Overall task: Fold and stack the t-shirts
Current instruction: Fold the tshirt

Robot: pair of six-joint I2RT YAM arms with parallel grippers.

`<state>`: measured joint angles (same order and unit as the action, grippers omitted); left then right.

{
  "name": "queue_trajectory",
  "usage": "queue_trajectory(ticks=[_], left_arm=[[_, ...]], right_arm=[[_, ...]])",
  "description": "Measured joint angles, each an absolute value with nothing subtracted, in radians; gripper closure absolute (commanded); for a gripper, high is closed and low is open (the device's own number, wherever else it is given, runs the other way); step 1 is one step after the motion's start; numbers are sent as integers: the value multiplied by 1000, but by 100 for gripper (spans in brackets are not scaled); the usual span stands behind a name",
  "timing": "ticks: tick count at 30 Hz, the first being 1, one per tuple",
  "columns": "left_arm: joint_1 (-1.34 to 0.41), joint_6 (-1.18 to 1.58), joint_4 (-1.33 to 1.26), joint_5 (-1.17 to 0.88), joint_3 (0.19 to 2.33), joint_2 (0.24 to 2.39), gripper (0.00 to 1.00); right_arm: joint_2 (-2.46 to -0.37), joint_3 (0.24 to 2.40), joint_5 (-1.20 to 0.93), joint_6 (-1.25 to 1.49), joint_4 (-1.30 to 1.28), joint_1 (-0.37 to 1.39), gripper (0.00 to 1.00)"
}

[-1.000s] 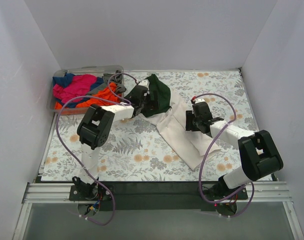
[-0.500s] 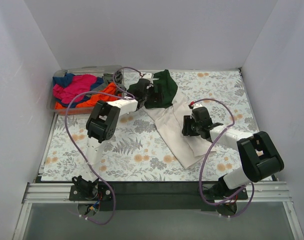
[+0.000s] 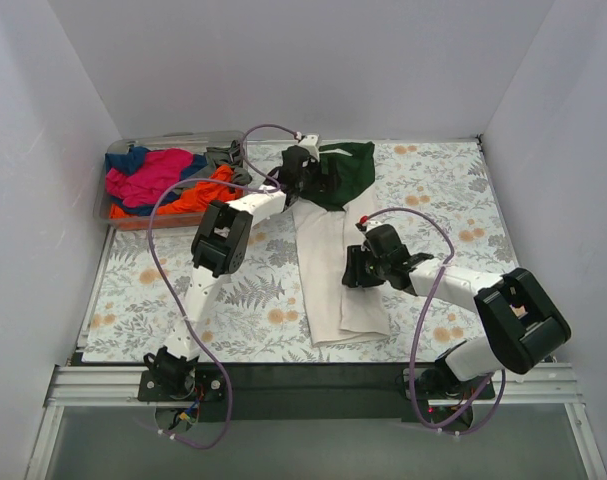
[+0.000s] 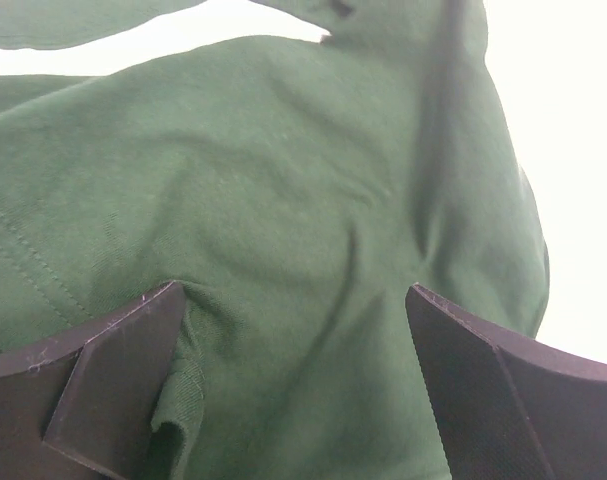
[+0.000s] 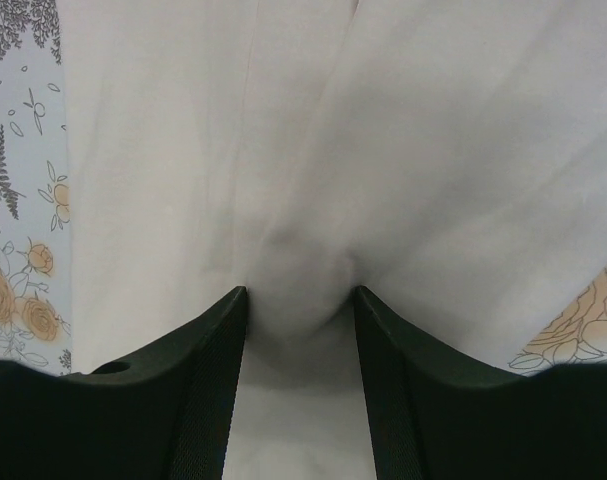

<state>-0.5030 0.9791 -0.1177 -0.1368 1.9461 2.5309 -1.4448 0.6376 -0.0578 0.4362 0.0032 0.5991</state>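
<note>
A big cream cloth tee with dark green sleeves (image 3: pixel 323 265) lies on the table with the flower-print cover (image 3: pixel 453 190). It makes a long strip in the middle of the frame, from the upper middle down to the lower middle. The dark green end is bunched up at the top. The cream part runs down from it.

The left arm (image 3: pixel 223 240) is stretched out to the green end. In the left wrist view the left jaws stand wide apart. A thick bunch of the tee's green cloth (image 4: pixel 283 200) fills the gap and presses on both sides, so they are clamped on that bunch.

The right arm (image 3: pixel 463 278) comes in from the lower right to the cream part, near its right edge. In the right wrist view the right jaws are closer together but still part open on the cream cloth (image 5: pixel 293 270).

A clear plastic bin (image 3: pixel 173 138) sits in the upper left of the frame, apart from the cream tee. Inside it is a heap of other soft shirts: a magenta tee (image 3: pixel 148 175), an orange tee (image 3: pixel 198 193), a blue tee (image 3: pixel 126 160) and a grey tee (image 3: pixel 223 155).
</note>
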Motion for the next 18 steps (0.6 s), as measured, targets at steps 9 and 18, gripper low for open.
queue_trajectory(ticks=[9,18], left_arm=[[-503,934,-151,-181,2043,2606,13],[-503,914,-175,-225,2049,2613,13]], right_arm=[[-1407,600,-56,473,12,623,58],[-1391,631,-39,452,-59,637,54]])
